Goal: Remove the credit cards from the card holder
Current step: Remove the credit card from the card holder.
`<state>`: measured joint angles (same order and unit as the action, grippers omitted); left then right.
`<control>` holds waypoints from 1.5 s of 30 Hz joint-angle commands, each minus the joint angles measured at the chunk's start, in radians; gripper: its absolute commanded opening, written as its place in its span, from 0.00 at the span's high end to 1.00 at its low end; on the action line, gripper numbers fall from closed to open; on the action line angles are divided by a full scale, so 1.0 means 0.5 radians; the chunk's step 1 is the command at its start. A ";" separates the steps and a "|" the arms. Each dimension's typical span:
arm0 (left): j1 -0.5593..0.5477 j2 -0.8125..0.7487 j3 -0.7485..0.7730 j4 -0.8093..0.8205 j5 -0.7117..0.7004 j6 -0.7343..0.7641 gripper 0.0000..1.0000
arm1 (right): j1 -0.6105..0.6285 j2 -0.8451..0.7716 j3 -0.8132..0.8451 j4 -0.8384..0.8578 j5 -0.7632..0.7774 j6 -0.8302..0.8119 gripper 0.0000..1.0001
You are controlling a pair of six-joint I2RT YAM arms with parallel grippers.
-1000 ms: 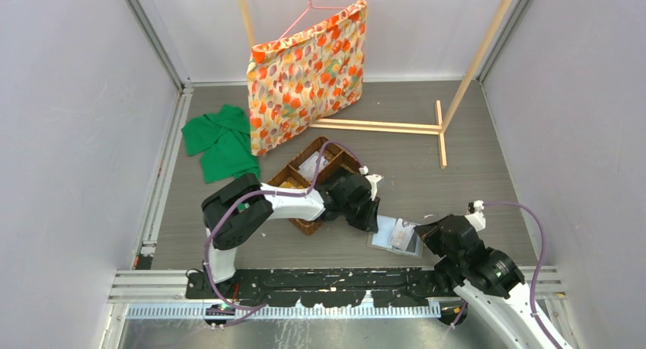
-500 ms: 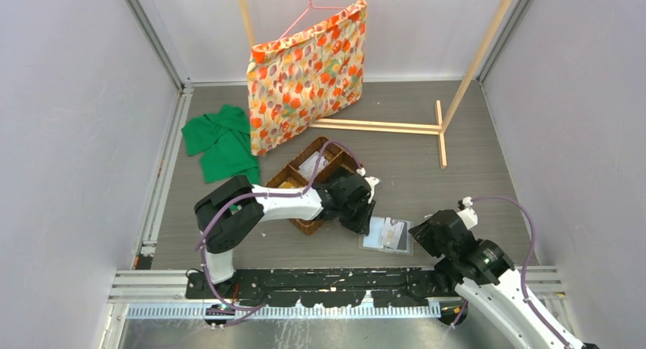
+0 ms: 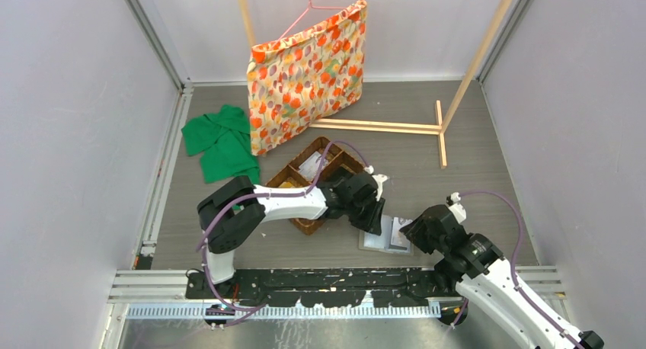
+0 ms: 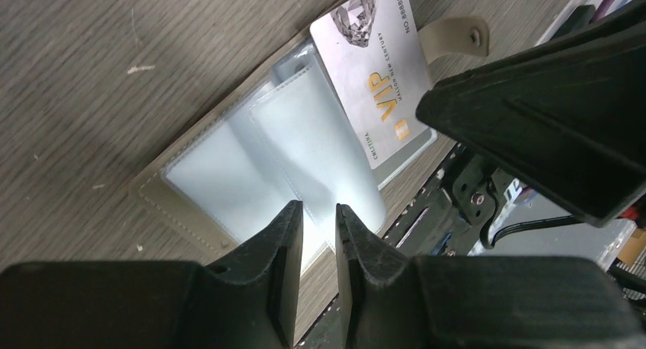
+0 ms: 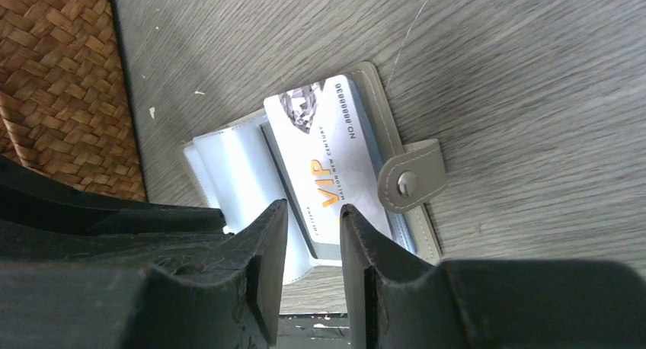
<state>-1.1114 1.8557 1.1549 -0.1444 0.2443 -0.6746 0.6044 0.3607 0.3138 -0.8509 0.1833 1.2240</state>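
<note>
The card holder [image 3: 383, 241] lies open on the table near the front edge, its clear sleeves [image 4: 251, 151] facing up and its snap strap [image 5: 411, 183] folded out. A silver credit card [image 5: 327, 158] marked VIP in gold lies on the right panel, partly out of its sleeve; in the left wrist view the card [image 4: 377, 82] is at the top. My left gripper [image 4: 320, 212] stands over the sleeves' near edge, jaws a narrow gap apart with nothing between them. My right gripper [image 5: 314, 212] is open just above the card's near end, not gripping it.
A brown wicker divided basket [image 3: 305, 174] stands just left of the holder, under the left arm. A green cloth [image 3: 221, 142] lies at the back left. A flowered bag [image 3: 308, 75] hangs from a wooden rack [image 3: 442, 128] at the back.
My right gripper has opened and moved left over the holder. The holder has shifted a little to the left. My left gripper has stayed over the holder's left side.
</note>
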 commanded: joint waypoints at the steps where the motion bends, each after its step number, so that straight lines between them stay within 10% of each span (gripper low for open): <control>1: -0.010 0.024 0.091 0.042 -0.013 -0.024 0.76 | -0.003 -0.004 -0.007 0.035 0.025 -0.027 0.63; 22: -0.097 -0.304 0.156 -0.257 -0.301 0.055 0.74 | -0.003 0.022 0.082 -0.133 0.299 -0.003 0.55; 45: -0.096 0.201 0.257 0.129 -0.014 -0.118 0.73 | -0.004 0.234 -0.028 0.228 0.262 -0.054 0.51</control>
<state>-1.1702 1.9591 1.2968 -0.1570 0.2214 -0.7097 0.6044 0.4736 0.3084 -0.7940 0.3046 1.2041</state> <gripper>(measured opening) 0.266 0.490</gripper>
